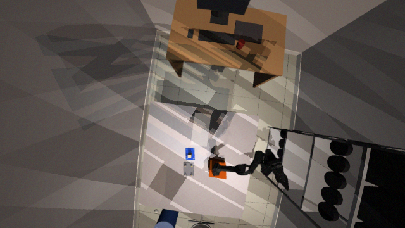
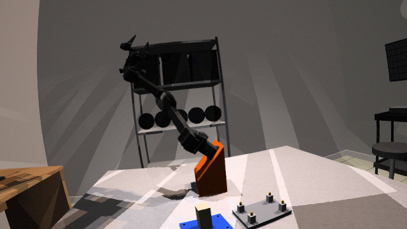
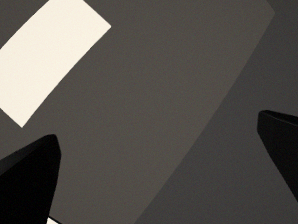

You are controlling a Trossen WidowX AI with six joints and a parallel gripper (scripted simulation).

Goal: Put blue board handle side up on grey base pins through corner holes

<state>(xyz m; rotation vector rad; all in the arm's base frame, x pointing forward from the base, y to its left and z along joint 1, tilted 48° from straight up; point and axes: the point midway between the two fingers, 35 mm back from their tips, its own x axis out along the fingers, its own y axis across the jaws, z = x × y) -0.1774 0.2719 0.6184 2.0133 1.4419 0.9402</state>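
My gripper (image 2: 137, 42) (image 3: 161, 133), spread wide and holding nothing, is high up, well apart from the blue board (image 1: 190, 149) (image 2: 219, 219) on the table (image 1: 218, 196) (image 2: 321, 168).

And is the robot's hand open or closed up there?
Open: the hand has its two fingers spread wide, with nothing between them.
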